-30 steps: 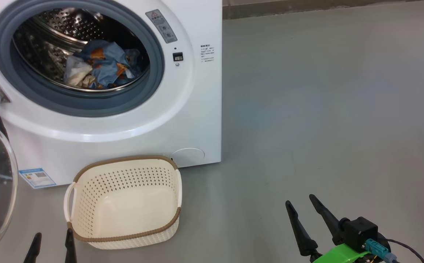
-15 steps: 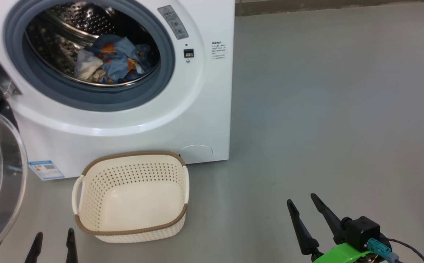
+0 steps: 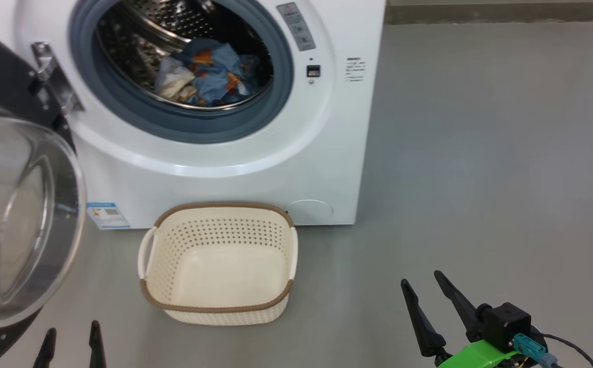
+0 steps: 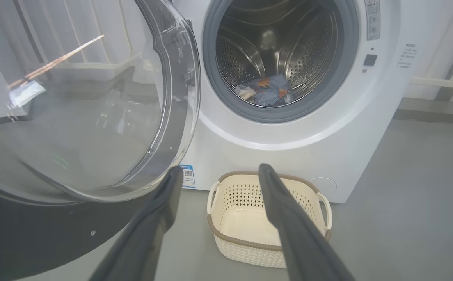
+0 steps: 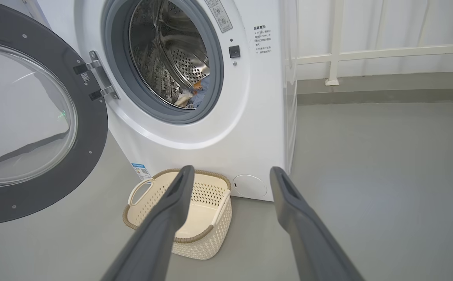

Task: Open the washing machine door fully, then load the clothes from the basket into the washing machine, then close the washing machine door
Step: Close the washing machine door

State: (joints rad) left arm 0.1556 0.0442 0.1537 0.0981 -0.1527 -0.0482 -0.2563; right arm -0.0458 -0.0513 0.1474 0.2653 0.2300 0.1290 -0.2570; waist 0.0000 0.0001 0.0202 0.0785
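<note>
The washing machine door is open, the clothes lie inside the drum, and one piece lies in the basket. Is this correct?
Not quite. The basket is empty: the head view shows its bare cream bottom. The rest holds: the washing machine door is open and the clothes lie inside the drum.

Cut off by the left and bottom edges of the head view: the washing machine door point(image 3: 20, 214). Cropped at the top: the washing machine point(image 3: 235, 168). Half hidden behind the grey rubber ring point(image 3: 184, 128): the clothes point(image 3: 209, 71). Too small to read: print on the side label point(image 3: 353, 70) and the blue sticker point(image 3: 107, 215). Cut at the bottom edge: the left gripper point(image 3: 72, 329), down to its tips, and the right gripper point(image 3: 420, 280) at its wrist. Partly covered by a dark finger in the left wrist view: the basket point(image 4: 242, 251).
</note>
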